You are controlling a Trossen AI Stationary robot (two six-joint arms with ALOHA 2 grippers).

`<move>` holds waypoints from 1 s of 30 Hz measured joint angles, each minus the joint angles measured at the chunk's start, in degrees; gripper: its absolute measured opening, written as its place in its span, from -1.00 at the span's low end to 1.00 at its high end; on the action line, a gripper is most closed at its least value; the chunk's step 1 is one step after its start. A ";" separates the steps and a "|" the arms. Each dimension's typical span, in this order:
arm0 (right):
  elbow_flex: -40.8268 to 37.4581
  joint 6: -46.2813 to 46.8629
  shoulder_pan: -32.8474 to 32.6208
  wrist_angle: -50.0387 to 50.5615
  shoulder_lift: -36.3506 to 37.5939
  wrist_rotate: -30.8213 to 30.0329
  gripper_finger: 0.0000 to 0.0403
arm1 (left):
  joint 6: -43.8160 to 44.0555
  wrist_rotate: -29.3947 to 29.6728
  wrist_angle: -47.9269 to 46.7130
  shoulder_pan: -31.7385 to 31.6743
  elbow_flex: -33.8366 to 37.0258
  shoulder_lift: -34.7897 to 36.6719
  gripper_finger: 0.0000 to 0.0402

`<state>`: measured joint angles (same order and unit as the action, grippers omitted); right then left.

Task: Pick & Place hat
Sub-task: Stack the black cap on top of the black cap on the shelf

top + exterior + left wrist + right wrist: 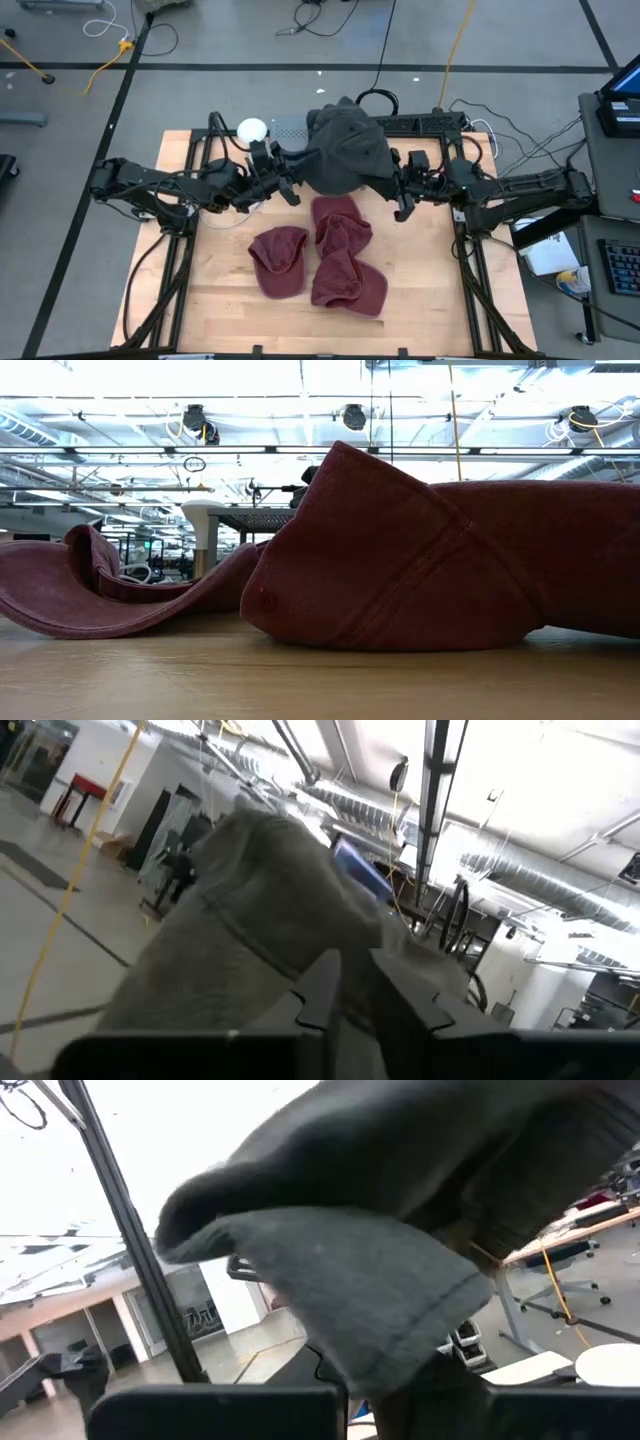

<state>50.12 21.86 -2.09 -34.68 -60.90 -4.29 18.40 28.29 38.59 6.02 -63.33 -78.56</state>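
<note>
Status: I judge the pick half done and the place half open. The grey hat (345,150) is up off the table (215,300), hanging between my two arms over the back part of the board. The left gripper (290,185) is at the hat's left edge, the right gripper (398,190) at its right edge.

Left wrist view: the two dark fingers (322,988) stand close together with grey cloth (250,910) running down into the narrow gap, so I read the left jaws as pinching the hat. Right wrist view: the cloth (370,1270) drapes over the lens and hides the fingertips; I cannot tell how those jaws stand, nor whether this arm truly grips or only supports.

Left to do, as I judge it: carry the grey hat to its place and let go. Three maroon hats (320,262) lie in a loose cluster on the middle of the table, touching or overlapping each other. Whether they wait to be picked or are already placed, I cannot say.

Hard to read:
- The low view shows one maroon hat (440,570) large on the right, with another maroon piece (100,595) beside it; neither arm nor the grey hat shows there.
- No bin or target spot is visible in any view.
- A white round object (252,128) sits by the table's back left; I cannot identify it.
</note>
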 joint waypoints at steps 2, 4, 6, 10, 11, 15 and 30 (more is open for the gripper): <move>-0.02 0.31 -0.02 2.84 1.96 0.04 -0.97 | 0.66 -0.66 -2.96 0.00 0.02 0.88 -0.58; -0.02 1.30 0.01 6.11 4.16 0.34 -0.97 | 2.48 -1.81 -4.60 -0.31 0.02 1.50 -0.45; -0.02 2.51 0.17 9.68 6.19 2.00 -0.97 | 4.35 -3.58 -8.67 -0.77 -0.01 2.76 -0.32; 0.01 7.41 0.85 17.79 9.69 7.05 -0.97 | 7.46 -9.12 -15.80 -2.31 -0.02 4.42 -0.11; 0.01 8.66 1.01 19.46 10.19 8.49 -0.97 | 8.26 -10.89 -18.23 -2.71 0.02 5.21 -0.07; 0.01 13.67 1.84 24.31 11.52 15.37 -0.97 | 10.57 -18.95 -22.88 -5.33 -0.04 6.32 0.05; -0.02 27.48 3.53 33.38 11.52 40.71 -0.95 | 13.86 -49.79 -40.71 -16.59 0.02 8.73 0.12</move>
<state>50.11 49.34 1.43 -1.30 -49.38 36.43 32.25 -21.49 -2.12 -10.57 -63.31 -69.83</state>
